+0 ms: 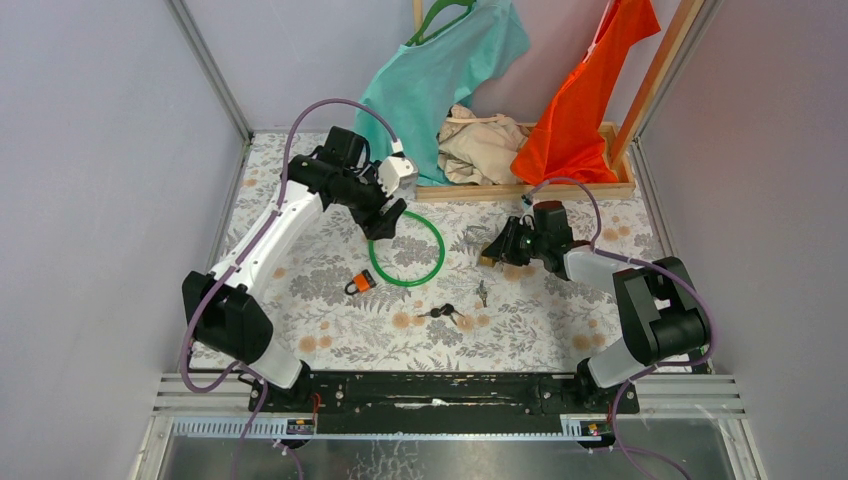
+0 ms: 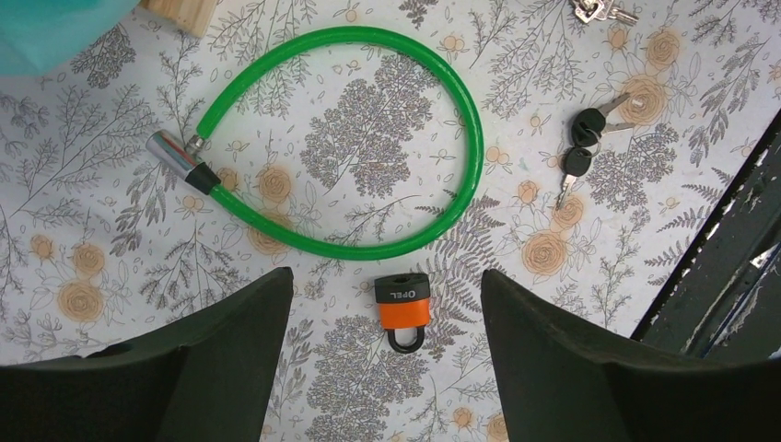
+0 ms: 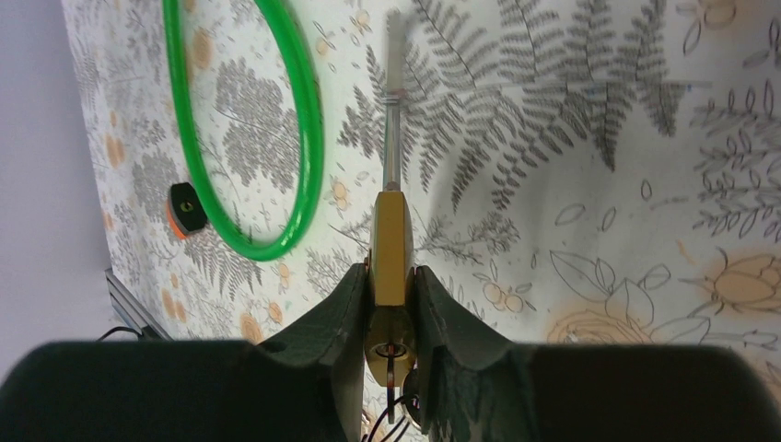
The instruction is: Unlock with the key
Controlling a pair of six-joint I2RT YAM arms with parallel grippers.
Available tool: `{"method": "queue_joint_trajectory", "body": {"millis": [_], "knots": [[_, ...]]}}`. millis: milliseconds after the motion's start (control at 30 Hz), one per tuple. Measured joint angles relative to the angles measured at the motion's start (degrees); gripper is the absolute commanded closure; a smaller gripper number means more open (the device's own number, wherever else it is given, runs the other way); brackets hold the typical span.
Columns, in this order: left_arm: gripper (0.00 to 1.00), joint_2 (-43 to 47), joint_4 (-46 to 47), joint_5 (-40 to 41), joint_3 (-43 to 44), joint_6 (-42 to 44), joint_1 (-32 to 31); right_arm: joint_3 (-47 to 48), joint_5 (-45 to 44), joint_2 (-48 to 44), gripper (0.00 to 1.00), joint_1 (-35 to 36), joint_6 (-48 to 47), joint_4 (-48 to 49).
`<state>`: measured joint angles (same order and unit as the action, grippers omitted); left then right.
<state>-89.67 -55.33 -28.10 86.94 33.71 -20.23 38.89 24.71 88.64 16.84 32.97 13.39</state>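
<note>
Left arm stretches from its base out to the far-left side of the green cable loop (image 2: 473, 152), wrist bent over so the left gripper (image 1: 384, 222) points down above the loop's edge, fingers (image 2: 241, 324) spread wide with nothing between them. Right arm is folded tight at the elbow, forearm running low toward the loop. The right gripper (image 3: 391, 276) sits just to the loop's right, well apart from the left one, jaws pinched on a brass padlock (image 3: 390, 241).
</note>
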Motion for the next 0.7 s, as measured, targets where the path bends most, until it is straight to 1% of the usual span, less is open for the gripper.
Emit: {"method": "queue_joint_trajectory", "body": {"millis": [167, 200, 267, 367, 400, 433, 467, 500, 533, 567, 600, 700], "knots": [[0.18, 0.70, 0.15, 0.02, -1.33, -0.07, 0.92, -1.25, 0.35, 0.00, 1.00, 0.04, 1.25, 1.36], [0.18, 1.03, 0.20, 0.02, -1.90, -0.04, 1.05, -1.27, 0.33, 0.00, 0.95, 0.04, 1.53, 1.60], [0.16, 1.95, 0.17, 0.04, -3.61, 0.11, 1.16, -1.25, 0.35, 0.00, 0.77, -0.09, 2.16, 2.29], [0.13, 2.78, -0.31, 0.00, -5.97, 1.20, 1.16, -1.25, 0.44, 0.02, 0.56, -0.52, 2.75, 2.38], [0.11, 2.86, -0.48, 0.00, -6.75, 1.75, 1.18, -1.25, 0.52, 0.04, 0.48, -0.68, 2.86, 2.36], [0.06, 2.89, -0.61, 0.00, -7.63, 2.25, 1.27, -1.25, 0.48, 0.04, 0.43, -0.87, 2.86, 2.29], [0.03, 2.89, -0.83, -0.02, -8.79, 3.08, 1.38, -1.25, 0.31, 0.04, 0.39, -1.09, 2.62, 2.32], [0.02, 2.89, -1.20, -0.07, -9.77, 4.07, 1.53, -1.25, 0.02, 0.02, 0.32, -1.27, 2.16, 2.14], [0.02, 2.89, -1.88, -0.15, -10.64, 5.03, 1.68, -1.22, -0.31, 0.00, 0.21, -1.51, 1.55, 1.90], [0.02, 2.89, -2.78, -0.31, -11.37, 6.03, 1.92, -1.16, -0.92, -0.07, 0.02, -1.66, 1.03, 1.53], [0.02, 2.84, -3.76, -0.48, -11.91, 7.13, 2.14, -1.03, -1.86, -0.31, 0.00, -1.79, 0.26, 0.90], [0.01, 2.32, -6.56, -1.49, -12.24, 9.60, 3.04, -0.92, -4.81, -1.79, 0.01, -1.90, -1.46, -0.83]]}}
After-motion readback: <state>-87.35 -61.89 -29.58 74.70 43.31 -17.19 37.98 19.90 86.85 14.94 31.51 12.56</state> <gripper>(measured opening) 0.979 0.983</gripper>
